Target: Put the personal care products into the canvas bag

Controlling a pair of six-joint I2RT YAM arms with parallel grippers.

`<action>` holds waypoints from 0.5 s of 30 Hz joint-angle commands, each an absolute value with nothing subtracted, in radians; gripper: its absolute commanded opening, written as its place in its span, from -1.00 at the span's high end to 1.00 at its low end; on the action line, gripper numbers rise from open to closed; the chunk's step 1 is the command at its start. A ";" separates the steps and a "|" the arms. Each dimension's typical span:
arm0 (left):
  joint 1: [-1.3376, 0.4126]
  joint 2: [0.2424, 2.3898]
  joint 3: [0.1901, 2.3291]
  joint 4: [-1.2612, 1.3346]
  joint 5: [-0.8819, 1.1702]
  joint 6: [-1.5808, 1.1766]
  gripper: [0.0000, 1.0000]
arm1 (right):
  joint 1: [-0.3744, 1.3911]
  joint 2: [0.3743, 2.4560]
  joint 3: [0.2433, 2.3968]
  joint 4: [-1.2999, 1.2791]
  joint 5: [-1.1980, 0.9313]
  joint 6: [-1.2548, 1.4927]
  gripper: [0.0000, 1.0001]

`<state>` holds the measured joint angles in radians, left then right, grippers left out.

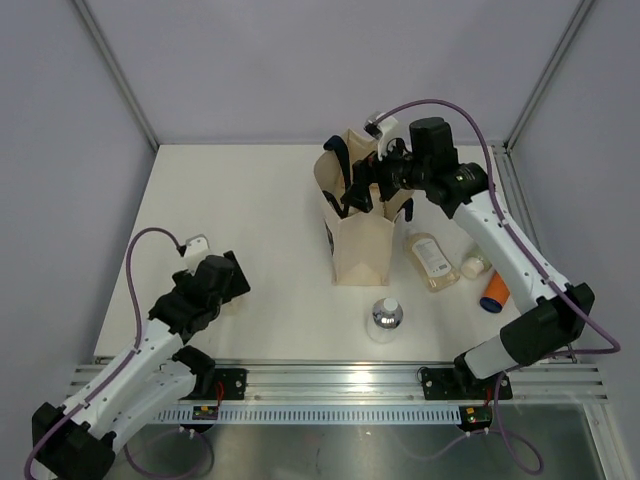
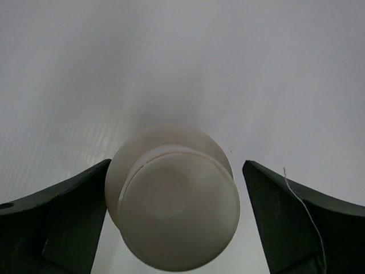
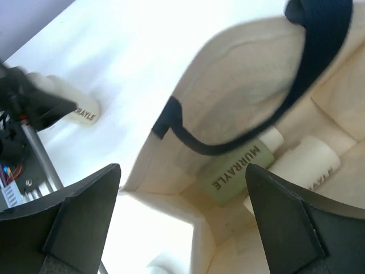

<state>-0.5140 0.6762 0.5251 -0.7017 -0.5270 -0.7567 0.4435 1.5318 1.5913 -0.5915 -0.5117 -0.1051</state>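
Both left fingers (image 2: 57, 222) and right fingers (image 3: 291, 217) stand wide; white table (image 1: 270, 190), plain grey walls (image 1: 300, 60).

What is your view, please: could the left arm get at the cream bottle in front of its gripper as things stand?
Probably yes. The left gripper is open, its fingers flank the cream bottle, and nothing else blocks the way.
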 commanded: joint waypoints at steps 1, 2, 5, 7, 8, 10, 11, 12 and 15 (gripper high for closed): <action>-0.511 0.754 0.523 -0.537 -0.581 -0.701 -0.98 | 0.451 1.447 1.580 -0.617 -0.611 -0.224 -0.99; -0.511 0.771 0.522 -0.529 -0.589 -0.696 -0.98 | 0.449 1.440 1.574 -0.617 -0.609 -0.227 -0.99; -0.508 0.830 0.520 -0.512 -0.614 -0.715 -0.95 | 0.428 1.410 1.560 -0.617 -0.626 -0.230 -0.99; -0.506 0.853 0.517 -0.477 -0.606 -0.709 -0.91 | 0.405 1.390 1.565 -0.621 -0.653 -0.226 -0.99; -0.506 0.877 0.518 -0.471 -0.607 -0.712 -0.89 | 0.390 1.384 1.568 -0.623 -0.664 -0.222 -0.99; -0.505 0.908 0.525 -0.466 -0.620 -0.718 -0.83 | 0.345 1.364 1.571 -0.624 -0.695 -0.210 -0.99; -0.505 0.938 0.529 -0.465 -0.623 -0.724 -0.81 | 0.328 1.355 1.571 -0.623 -0.701 -0.207 -0.99; -0.503 0.951 0.531 -0.453 -0.624 -0.724 -0.79 | 0.301 1.336 1.563 -0.621 -0.707 -0.204 -0.99; -0.502 0.995 0.532 -0.424 -0.629 -0.723 -0.65 | 0.262 1.299 1.531 -0.614 -0.735 -0.192 -0.99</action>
<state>-0.5091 0.9501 0.5282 -0.4858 -0.6022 -0.7044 0.2924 1.3701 1.5543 -0.6254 -0.6746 -0.1940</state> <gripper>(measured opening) 0.853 0.993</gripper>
